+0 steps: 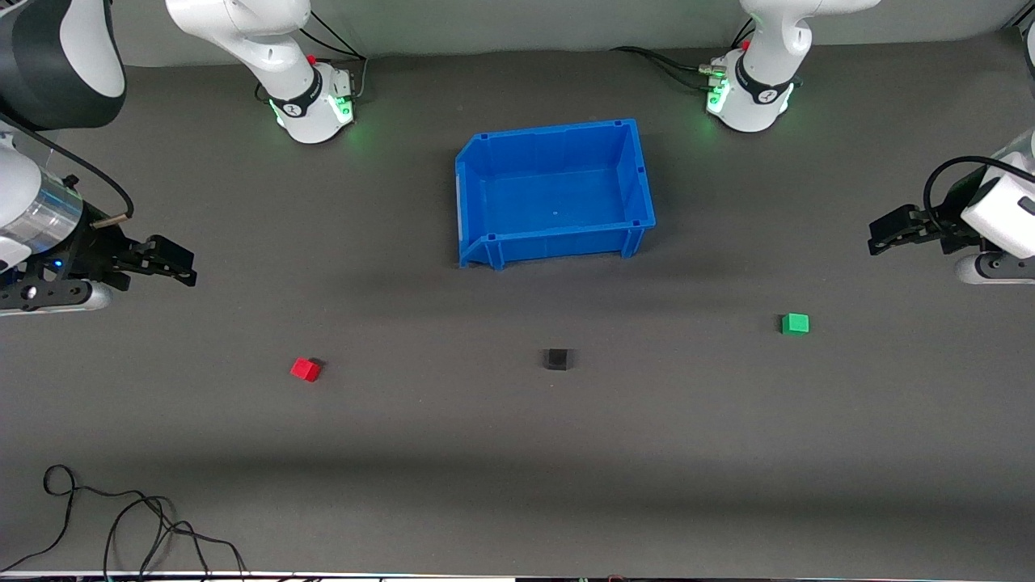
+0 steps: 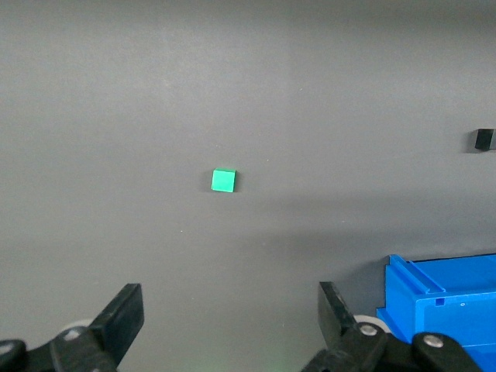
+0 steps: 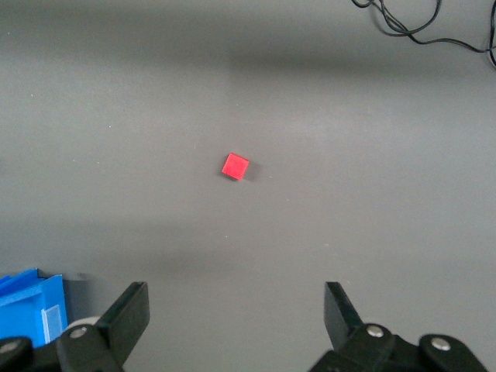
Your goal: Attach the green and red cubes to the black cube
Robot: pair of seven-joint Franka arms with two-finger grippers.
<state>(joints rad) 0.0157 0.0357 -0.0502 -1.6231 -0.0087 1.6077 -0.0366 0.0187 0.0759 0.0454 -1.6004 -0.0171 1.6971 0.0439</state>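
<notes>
The black cube [image 1: 557, 359] sits on the dark table, nearer the front camera than the blue bin. The red cube [image 1: 305, 369] lies toward the right arm's end; it also shows in the right wrist view [image 3: 235, 166]. The green cube [image 1: 795, 323] lies toward the left arm's end; it also shows in the left wrist view [image 2: 223, 180], where the black cube [image 2: 483, 139] sits at the frame's edge. My left gripper [image 1: 877, 236] hangs open and empty at its end of the table [image 2: 231, 322]. My right gripper [image 1: 184, 268] hangs open and empty at its end [image 3: 236, 319].
A blue bin [image 1: 631, 230], empty, stands at mid-table between the two arm bases; its corner shows in both wrist views [image 2: 446, 306] [image 3: 31, 306]. A loose black cable [image 1: 121, 517] lies at the table's front edge toward the right arm's end.
</notes>
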